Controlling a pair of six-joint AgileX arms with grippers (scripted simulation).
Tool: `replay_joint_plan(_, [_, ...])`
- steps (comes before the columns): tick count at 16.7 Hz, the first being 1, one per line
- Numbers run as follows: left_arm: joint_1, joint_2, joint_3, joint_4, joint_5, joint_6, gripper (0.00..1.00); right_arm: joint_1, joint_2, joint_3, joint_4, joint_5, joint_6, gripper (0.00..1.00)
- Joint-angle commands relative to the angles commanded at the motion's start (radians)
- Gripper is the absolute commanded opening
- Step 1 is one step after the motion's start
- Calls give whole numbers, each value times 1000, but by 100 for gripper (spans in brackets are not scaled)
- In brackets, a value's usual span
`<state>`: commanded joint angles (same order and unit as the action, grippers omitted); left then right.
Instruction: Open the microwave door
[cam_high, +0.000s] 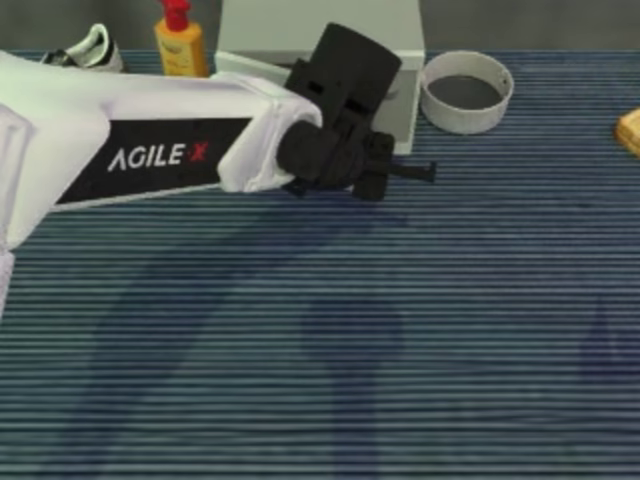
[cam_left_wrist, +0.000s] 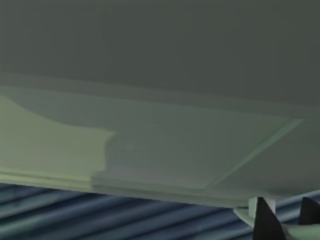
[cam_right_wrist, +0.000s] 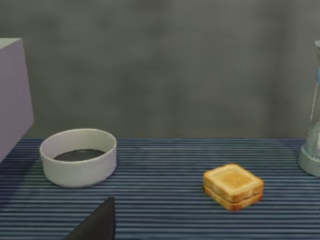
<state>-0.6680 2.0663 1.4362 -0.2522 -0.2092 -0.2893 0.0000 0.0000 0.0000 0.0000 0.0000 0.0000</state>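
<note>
The grey microwave (cam_high: 320, 25) stands at the back middle of the table. My left arm reaches across its front from the left. The microwave door (cam_left_wrist: 150, 145), a pale panel with a large window, fills the left wrist view. Its bar handle (cam_left_wrist: 295, 234) runs along the door's edge. The left gripper (cam_high: 405, 170) (cam_left_wrist: 287, 222) sits at that handle, one dark fingertip (cam_left_wrist: 265, 222) on each side of the bar, shut on it. In the top view the arm hides most of the door. My right gripper (cam_right_wrist: 97, 225) is out of the top view, over the table's right side.
A round grey ring-shaped bowl (cam_high: 466, 90) (cam_right_wrist: 78, 156) stands just right of the microwave. Toast (cam_high: 630, 130) (cam_right_wrist: 232, 186) lies at the right edge, with a clear glass container (cam_right_wrist: 312, 145) beyond it. A yellow bottle (cam_high: 181, 40) and a black-and-white shoe (cam_high: 88, 50) stand back left.
</note>
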Motion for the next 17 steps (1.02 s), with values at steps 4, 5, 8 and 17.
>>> replay_joint_plan(4, [-7, 1, 0, 1, 8, -1, 0, 0, 0, 0, 0, 0, 0, 100])
replay_joint_plan(5, [-3, -6, -9, 6, 11, 9, 0, 0, 0, 0, 0, 0, 0, 100])
replay_joint_plan(8, [11, -35, -53, 29, 40, 51, 0, 0, 0, 0, 0, 0, 0, 100])
replay_joint_plan(17, [15, -43, -67, 36, 51, 63, 0, 0, 0, 0, 0, 0, 0, 100])
